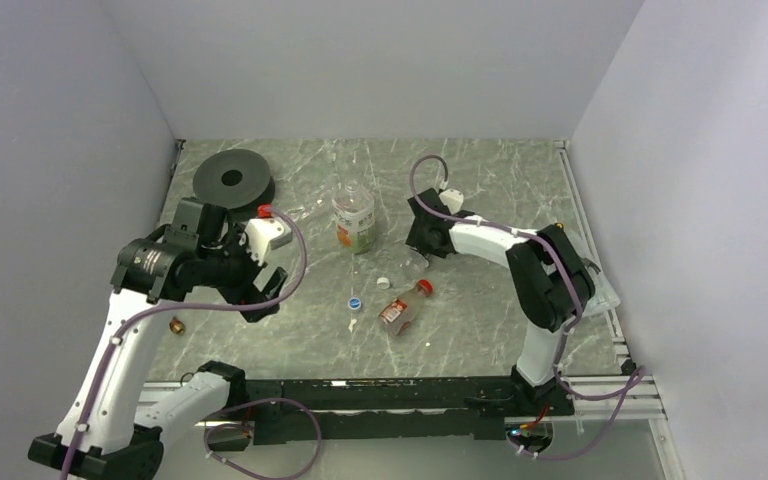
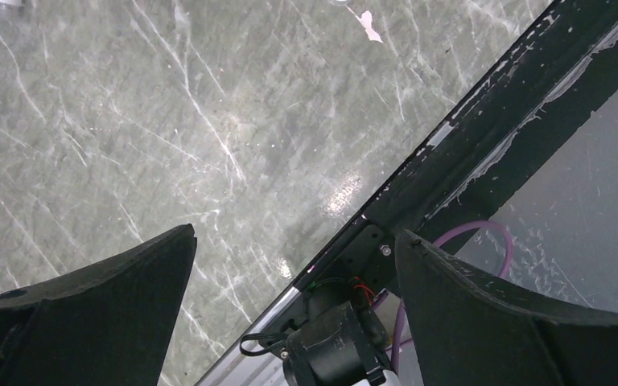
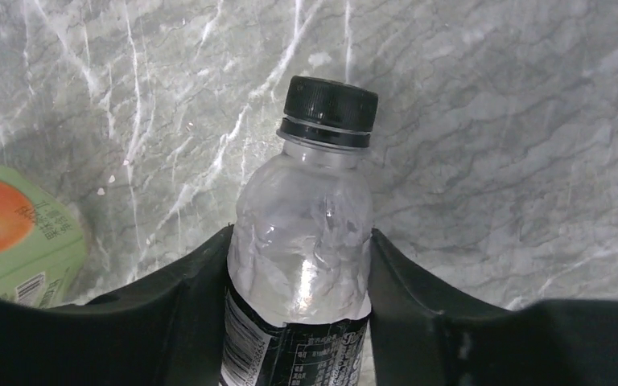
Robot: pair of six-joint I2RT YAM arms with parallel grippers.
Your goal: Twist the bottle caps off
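The right pincer (image 3: 299, 249) is clenched on the body of the small clear bottle (image 3: 302, 201), one finger on each side just above the label. The neck and the black cap (image 3: 330, 108) stick out free beyond the fingertips. That is a sensible hold for unscrewing, since the cap is bare all round. The thin wall already looks dented, though, so I would keep the squeeze firm enough to stop the bottle spinning but no harder. From the wrist view I cannot tell whether the bottle rests on the bench (image 3: 515, 161) or is lifted off it.

The right arm reaches from the near right corner towards the middle of the bench, elbow bent and wrist turned inward.

The left pincer (image 2: 295, 237) is released, its fingers spread wide with nothing between them. It hangs over the near edge on the left side, well apart from the bottle. It would have to cross to the middle, square up on the black cap and twist while the right holds steady.

The green-labelled bottle (image 1: 355, 222) stands just beside the right pincer, towards the far edge. Nearer the near edge, a white cap (image 1: 384, 283) and a blue cap (image 1: 356, 303) lie loose. Next to them the red-brown-labelled bottle (image 1: 400, 311) lies on its side with its red cap (image 1: 425, 287) on.
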